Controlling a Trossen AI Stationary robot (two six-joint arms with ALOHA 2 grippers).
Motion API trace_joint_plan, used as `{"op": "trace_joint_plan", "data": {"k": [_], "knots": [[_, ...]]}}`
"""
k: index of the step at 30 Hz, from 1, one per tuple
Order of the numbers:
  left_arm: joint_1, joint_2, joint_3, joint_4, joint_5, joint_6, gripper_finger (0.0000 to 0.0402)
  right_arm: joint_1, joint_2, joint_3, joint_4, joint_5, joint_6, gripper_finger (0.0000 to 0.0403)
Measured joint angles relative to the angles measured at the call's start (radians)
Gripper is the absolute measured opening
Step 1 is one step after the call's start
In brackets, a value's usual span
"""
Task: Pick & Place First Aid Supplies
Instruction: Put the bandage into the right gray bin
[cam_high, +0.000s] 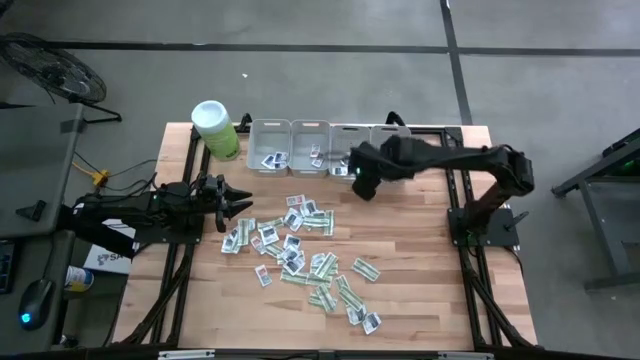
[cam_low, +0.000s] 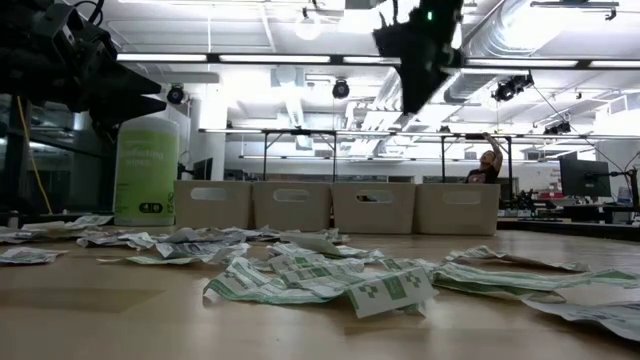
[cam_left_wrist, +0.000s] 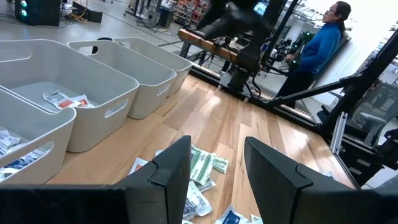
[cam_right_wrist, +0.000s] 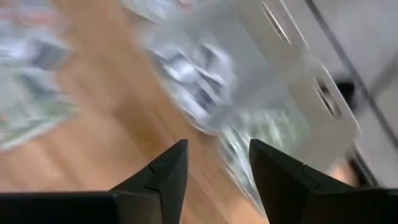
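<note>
The first aid supplies (cam_high: 300, 250) lie scattered flat on the wooden table's middle, squarish white packets and green-and-white strips; in the low view they spread across the foreground (cam_low: 330, 280). Some packets lie inside the grey bins (cam_high: 270, 158). My right gripper (cam_right_wrist: 214, 146) hangs open and empty in the air over the near edge of the bins (cam_high: 362, 186), slanting down. My left gripper (cam_left_wrist: 217, 140) stands open and level at the table's left (cam_high: 240, 207), beside the pile, with nothing between its fingers.
Several grey bins (cam_high: 308, 148) stand in a row along the far edge. A lime-green canister (cam_high: 215, 130) with a white lid lies left of them. A person (cam_left_wrist: 317, 43) stands in the room beyond the table's right side. Bare wood lies at the near left.
</note>
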Motion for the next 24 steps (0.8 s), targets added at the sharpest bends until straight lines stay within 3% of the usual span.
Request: {"op": "trace_joint_plan", "data": {"k": [5, 11, 14, 18, 24], "knots": [[0.000, 0.000, 0.000, 0.000, 0.000, 0.000, 0.0150, 0.116, -0.089, -0.113, 0.254, -0.028, -0.116, 0.0154], [0.000, 0.000, 0.000, 0.000, 0.000, 0.000, 0.0150, 0.200, -0.225, -0.375, 0.577, -0.062, -0.137, 0.0143], [0.000, 0.000, 0.000, 0.000, 0.000, 0.000, 0.0150, 0.227, -0.268, -0.483, 0.652, -0.075, -0.098, 0.0140], [0.000, 0.000, 0.000, 0.000, 0.000, 0.000, 0.0150, 0.261, -0.281, -0.576, 0.706, -0.180, -0.083, 0.0138], [0.000, 0.000, 0.000, 0.000, 0.000, 0.000, 0.0150, 0.344, -0.229, -0.612, 0.763, -0.283, -0.187, 0.0138]]}}
